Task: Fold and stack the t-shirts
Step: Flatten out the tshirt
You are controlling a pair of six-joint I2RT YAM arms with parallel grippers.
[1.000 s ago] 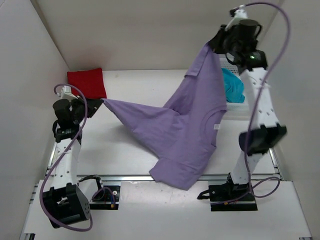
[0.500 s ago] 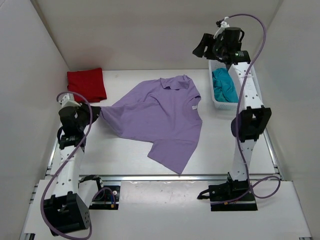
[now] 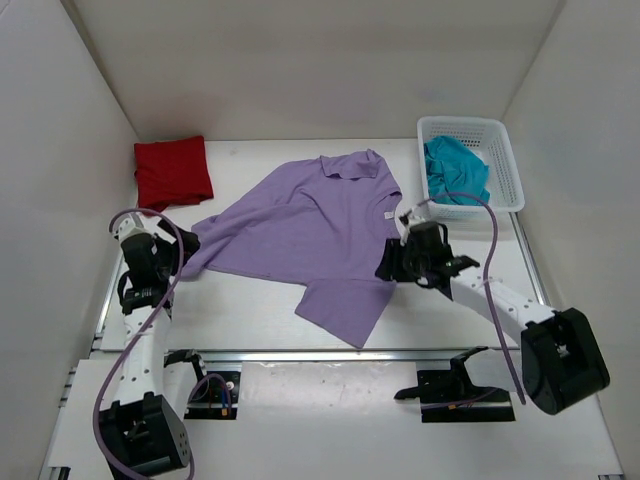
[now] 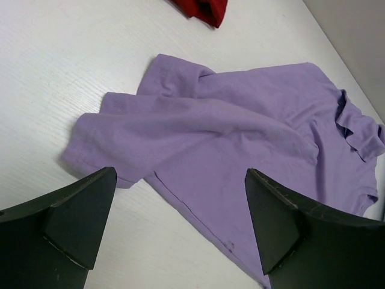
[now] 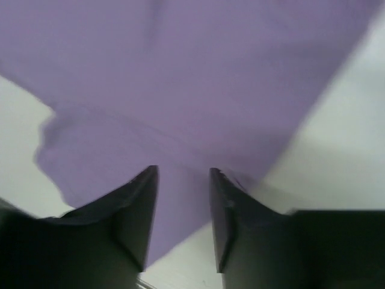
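Released since a second ago: left gripper (image 4: 179,180) jaws wide, just short of sleeve; right gripper (image 3: 390,262) swung down to lavender shirt (image 3: 310,235) right edge, jaws half-apart, nothing pinched. Lavender shirt now spread between arms, left end still rumpled. Beyond: red shirt (image 3: 172,168) folded far-left, teal shirt (image 3: 455,165) waiting in basket (image 3: 512,170).

Top external: high, behind the arm bases, looking down on the whole worktop (image 3: 240,295). Left wrist: low and near, facing across past left claw (image 4: 179,180) onto lavender shirt (image 4: 240,132). Right wrist: very close, blurred, looking down past right claw (image 5: 182,180). Shared by all three: lavender shirt.
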